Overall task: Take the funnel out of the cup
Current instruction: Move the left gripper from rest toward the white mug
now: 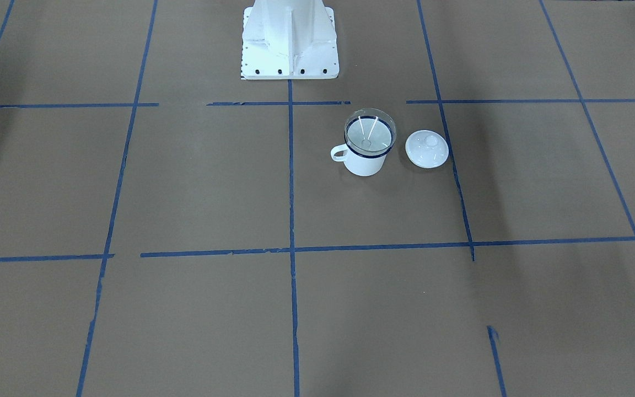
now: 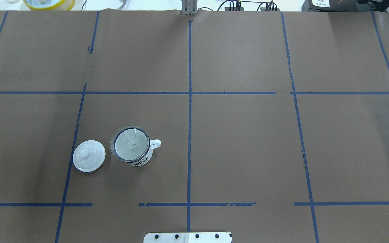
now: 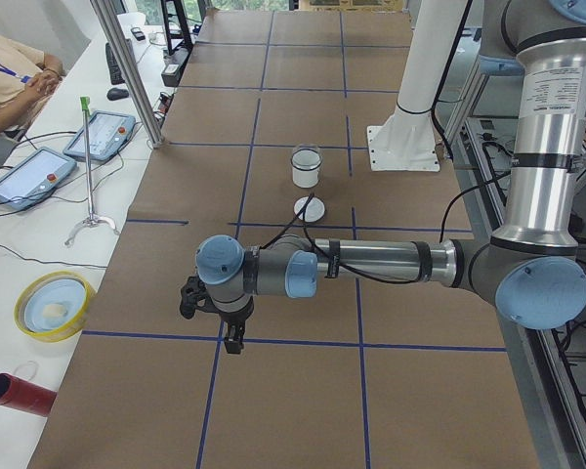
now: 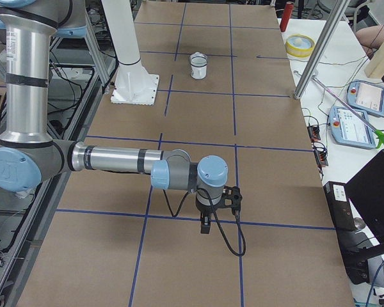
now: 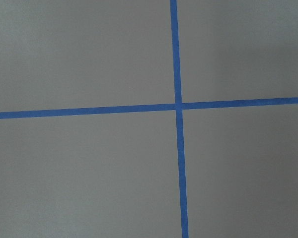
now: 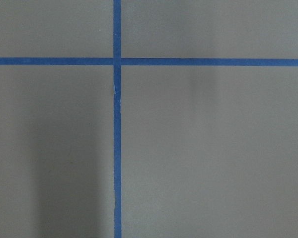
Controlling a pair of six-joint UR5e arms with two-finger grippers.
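The funnel [image 1: 370, 134] sat in the mouth of the upright cup [image 1: 364, 162], its rim standing just above the cup's, and a white lid [image 1: 426, 148] lay just beside them on the table [image 1: 185, 182]. The left gripper [image 3: 232, 342] and right gripper [image 4: 206, 228] hung well apart from the cup; how wide either stood could not be told, but neither held anything

- No word, brand or number legible anywhere.
- White label [image 2: 320, 3] beyond the far edge of the bench [image 2: 248, 152]: too small to read.
- Print on left arm [image 3: 547, 93]: blurred.
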